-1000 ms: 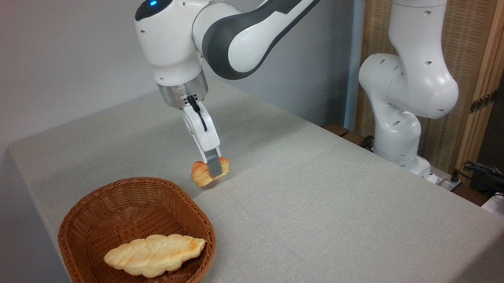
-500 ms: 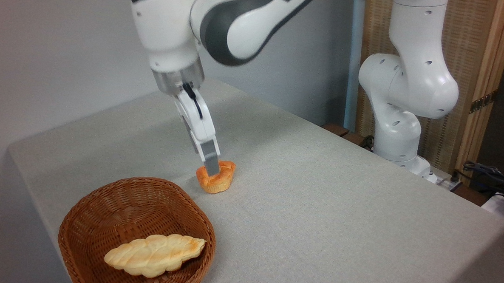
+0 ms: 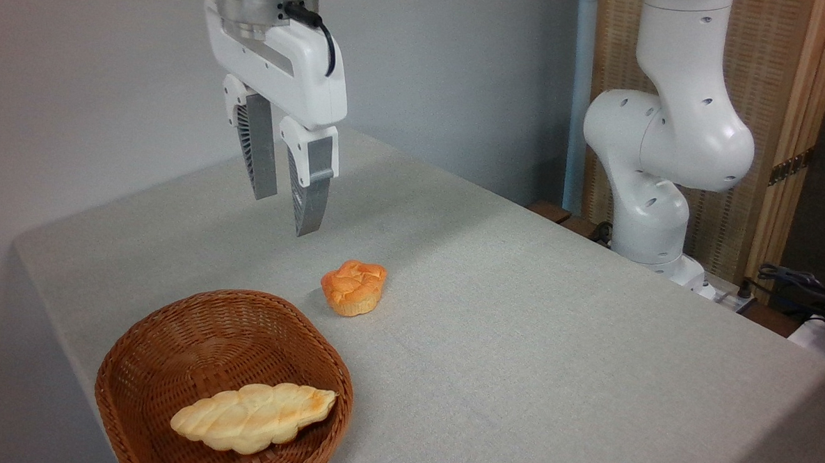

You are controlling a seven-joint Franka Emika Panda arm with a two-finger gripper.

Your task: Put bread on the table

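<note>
I see the bread point(image 3: 353, 287) sitting on the table point(image 3: 553, 349), just beyond the basket point(image 3: 142, 359); my pincer point(image 3: 285, 208) hangs empty above-left of it, jaws wide apart.

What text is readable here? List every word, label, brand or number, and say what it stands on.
None can be read in this view.
The gripper, the bread, the basket, the braided loaf and the table carry no lettering that shows.
The things at the right edge are too small and cut off to tell.
</note>
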